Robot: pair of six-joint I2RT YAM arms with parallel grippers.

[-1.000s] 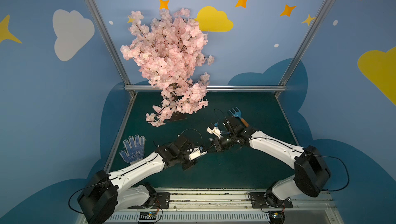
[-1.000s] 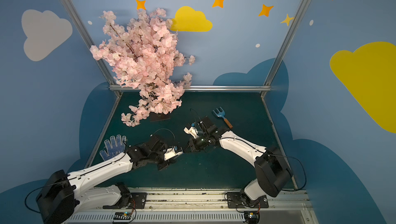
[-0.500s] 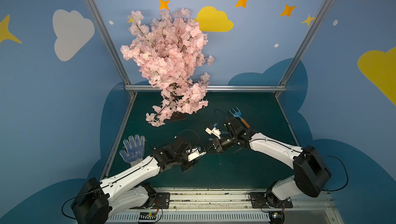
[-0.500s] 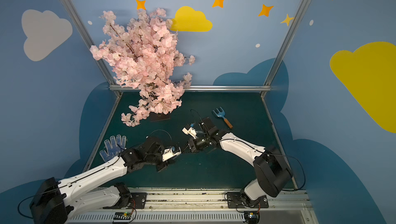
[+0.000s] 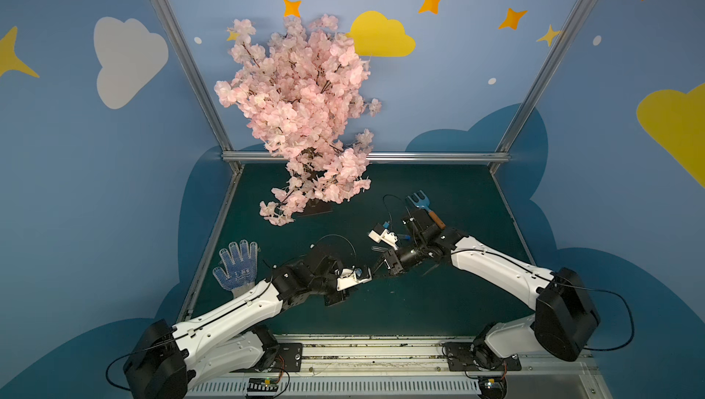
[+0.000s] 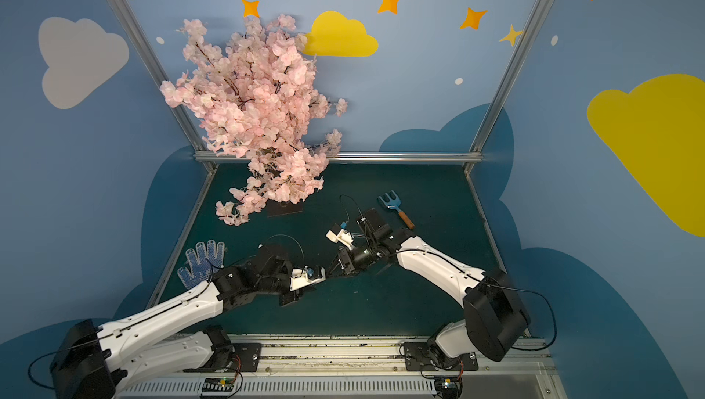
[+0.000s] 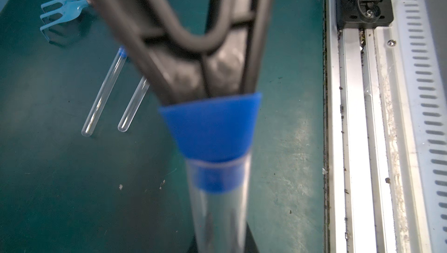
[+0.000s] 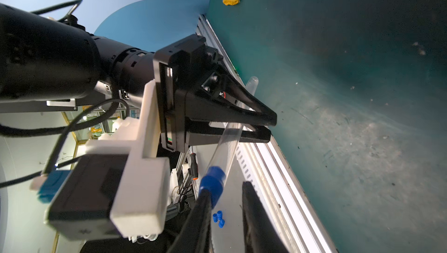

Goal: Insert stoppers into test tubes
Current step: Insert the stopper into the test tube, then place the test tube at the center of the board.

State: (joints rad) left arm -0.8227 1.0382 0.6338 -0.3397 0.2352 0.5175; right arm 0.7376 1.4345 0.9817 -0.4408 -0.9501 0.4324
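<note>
— Left wrist view is giving the count: three test tubes. One, the held tube (image 7: 219, 205), is filling the foreground. Two more are lying side by side on the green mat (image 7: 60, 179), near one toy rake (image 7: 63, 12).

— And stoppers?

— Two are showing there for certain. One big blue stopper (image 7: 210, 128) is sitting in the held tube's mouth, its narrow end inside the glass. A second stopper (image 7: 122, 52) is plugging the capped lying tube (image 7: 104, 92). The other lying tube (image 7: 133, 105) is running behind a black finger (image 7: 154, 75), so I cannot tell whether it is plugged.

— Who is holding what?

— Right wrist view is answering that. The left gripper (image 8: 271, 127) is clamping the held tube about its middle, with the rounded end sticking out past the fingers on the side away from the stopper. The right gripper (image 8: 227, 191) is standing with its jaws apart, grasping nothing. One finger is touching the stopper's outer end and the other is clear of it.

— Anything else blue?

— Three tiny blue plugs (image 8: 219, 218) are lying close together beyond the metal rail (image 8: 273, 181), too small to say more.

— And from above?

— In both top views the two grippers are meeting tip to tip over the mat's middle. One dotted glove (image 5: 236, 269) is lying by the mat's left edge, and one pink blossom tree (image 5: 301, 110) is standing at the back.
</note>
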